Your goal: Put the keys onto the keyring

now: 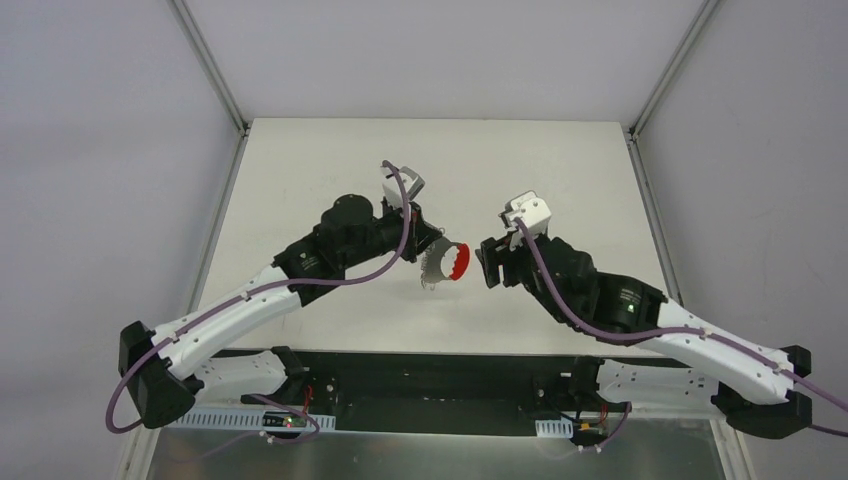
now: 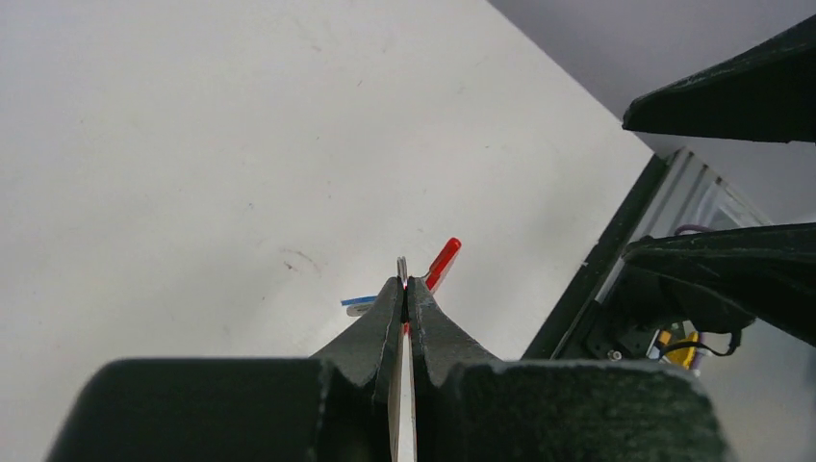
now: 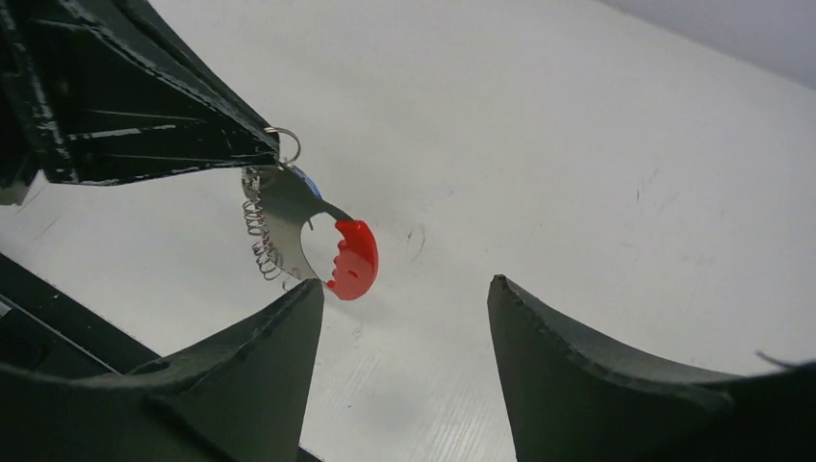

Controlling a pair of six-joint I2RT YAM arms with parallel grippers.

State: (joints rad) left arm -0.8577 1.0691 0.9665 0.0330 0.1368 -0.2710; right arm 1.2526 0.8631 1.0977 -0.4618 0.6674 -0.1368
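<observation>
My left gripper (image 1: 437,248) is shut on the keyring and holds it above the table. The keyring's red curved strip (image 1: 457,262) and its silver wire rings (image 1: 432,270) hang from the fingertips. In the left wrist view the gripper (image 2: 404,281) pinches thin metal, with the red strip (image 2: 444,263) sticking out beyond it. The blue tag (image 2: 359,301) peeks out beside the left finger; its dark key is hidden. My right gripper (image 1: 484,265) is open and empty, just right of the red strip. In the right wrist view, the right gripper (image 3: 404,289) faces the red strip (image 3: 354,258), the rings (image 3: 258,236) and a sliver of blue tag (image 3: 305,175).
The white table (image 1: 560,180) has grey walls on the left, back and right. A black rail (image 1: 430,385) with the arm bases runs along the near edge. Faint scuff marks show on the surface (image 3: 654,192).
</observation>
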